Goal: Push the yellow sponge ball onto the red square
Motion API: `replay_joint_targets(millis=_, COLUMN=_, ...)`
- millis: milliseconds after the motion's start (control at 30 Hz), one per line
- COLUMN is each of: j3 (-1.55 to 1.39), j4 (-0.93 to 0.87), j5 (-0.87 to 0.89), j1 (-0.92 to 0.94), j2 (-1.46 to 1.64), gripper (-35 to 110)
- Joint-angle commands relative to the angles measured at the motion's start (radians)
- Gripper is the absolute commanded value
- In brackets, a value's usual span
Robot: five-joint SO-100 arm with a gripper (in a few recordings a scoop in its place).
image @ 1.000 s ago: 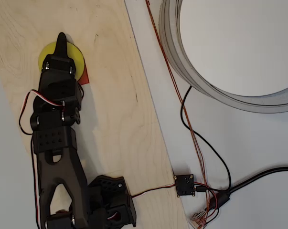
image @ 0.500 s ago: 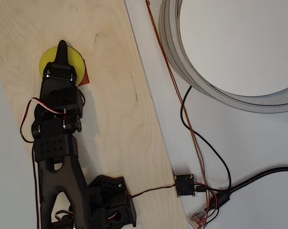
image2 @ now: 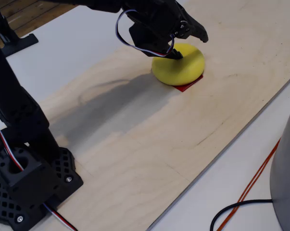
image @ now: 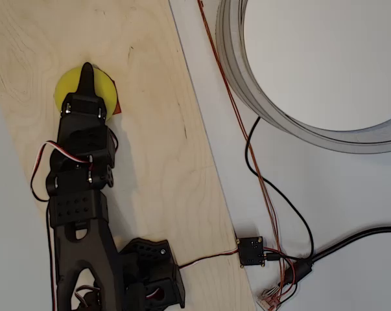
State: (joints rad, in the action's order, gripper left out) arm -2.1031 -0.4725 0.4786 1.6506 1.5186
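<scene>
Ball [image: 85, 92] nudged slightly right, covering more of red square [image: 116, 109]; corner peeks out toward board's [image: 156, 162] right edge. Gripper [image: 87, 70] above ball, jaws look partly open. You're nearly done.

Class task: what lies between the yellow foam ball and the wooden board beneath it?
The flat red square, mostly covered by the round yellow foam ball; its edge peeks out on the pale plywood board in the fixed view.

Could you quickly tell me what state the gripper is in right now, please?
Gripper: partly open, holding nothing; its tip rests against the top of the round yellow foam ball.
</scene>
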Motion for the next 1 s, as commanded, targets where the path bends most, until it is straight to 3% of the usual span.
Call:
replay_joint_targets(millis=0, j3=-0.063, j4=0.005, j5=0.000, j1=0.014, j2=0.038, gripper=24)
replay_joint_targets(millis=533, j3=-0.081, j4=0.014, j5=-0.038, j1=0.020, j2=0.103, gripper=24)
replay_joint_targets(millis=967, j3=0.032, j4=0.014, j5=-0.225, j1=0.018, j2=0.138, gripper=25)
